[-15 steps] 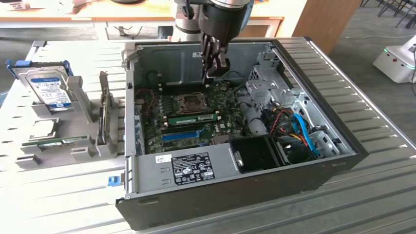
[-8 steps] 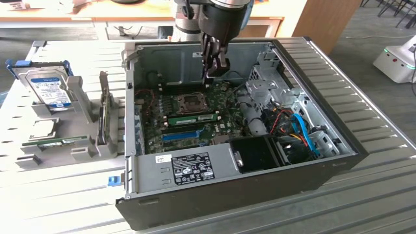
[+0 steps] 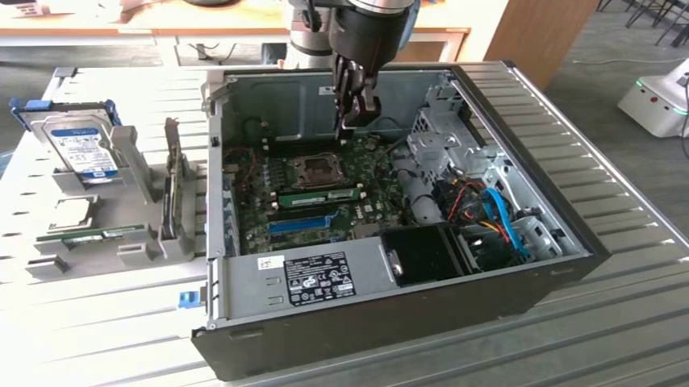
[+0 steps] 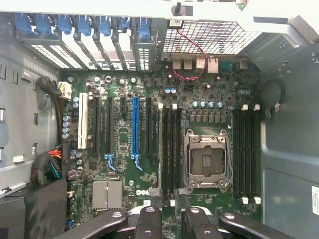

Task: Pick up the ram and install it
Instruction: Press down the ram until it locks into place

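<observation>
I see the open computer case (image 3: pixel 356 326) on a ribbed metal table (image 3: pixel 614 322). My gripper (image 3: pixel 359 123) hangs inside it, above the motherboard (image 3: pixel 372 205). The ram (image 3: pixel 323 194), a green stick, lies just beside the empty chip socket (image 3: pixel 319 170). A hard drive (image 3: pixel 73 141) stands well apart, at the exterior view's left.

A hard drive (image 3: pixel 76 141) stands beside the open computer case (image 3: pixel 356 322).
</observation>
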You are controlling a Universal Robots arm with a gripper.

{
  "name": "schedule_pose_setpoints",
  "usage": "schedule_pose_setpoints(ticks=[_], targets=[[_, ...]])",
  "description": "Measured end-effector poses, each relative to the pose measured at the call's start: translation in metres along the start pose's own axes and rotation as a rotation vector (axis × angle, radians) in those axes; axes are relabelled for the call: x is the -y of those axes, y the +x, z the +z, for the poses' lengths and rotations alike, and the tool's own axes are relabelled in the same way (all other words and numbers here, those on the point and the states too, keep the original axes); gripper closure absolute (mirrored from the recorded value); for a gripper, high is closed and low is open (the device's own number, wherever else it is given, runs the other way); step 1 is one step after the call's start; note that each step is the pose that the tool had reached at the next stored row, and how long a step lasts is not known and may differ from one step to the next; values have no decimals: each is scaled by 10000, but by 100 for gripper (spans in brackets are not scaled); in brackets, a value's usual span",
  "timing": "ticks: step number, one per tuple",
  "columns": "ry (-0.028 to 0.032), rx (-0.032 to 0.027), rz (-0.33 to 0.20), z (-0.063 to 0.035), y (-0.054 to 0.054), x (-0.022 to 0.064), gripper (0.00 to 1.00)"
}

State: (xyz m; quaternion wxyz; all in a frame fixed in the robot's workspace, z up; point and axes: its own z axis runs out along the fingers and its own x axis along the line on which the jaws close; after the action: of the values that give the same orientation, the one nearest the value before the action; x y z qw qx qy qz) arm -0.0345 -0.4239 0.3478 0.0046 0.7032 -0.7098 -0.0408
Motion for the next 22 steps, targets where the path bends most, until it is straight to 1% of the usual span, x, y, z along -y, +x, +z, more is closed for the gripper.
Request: schedule_pose_setpoints(ticks=[4, 6, 8, 22], targets=[[0, -1, -1, 0, 0, 0, 76], [0, -1, 0, 0, 0, 0, 88], [0, -1, 0, 0, 0, 0, 89], [0, -1, 0, 0, 0, 0, 89]])
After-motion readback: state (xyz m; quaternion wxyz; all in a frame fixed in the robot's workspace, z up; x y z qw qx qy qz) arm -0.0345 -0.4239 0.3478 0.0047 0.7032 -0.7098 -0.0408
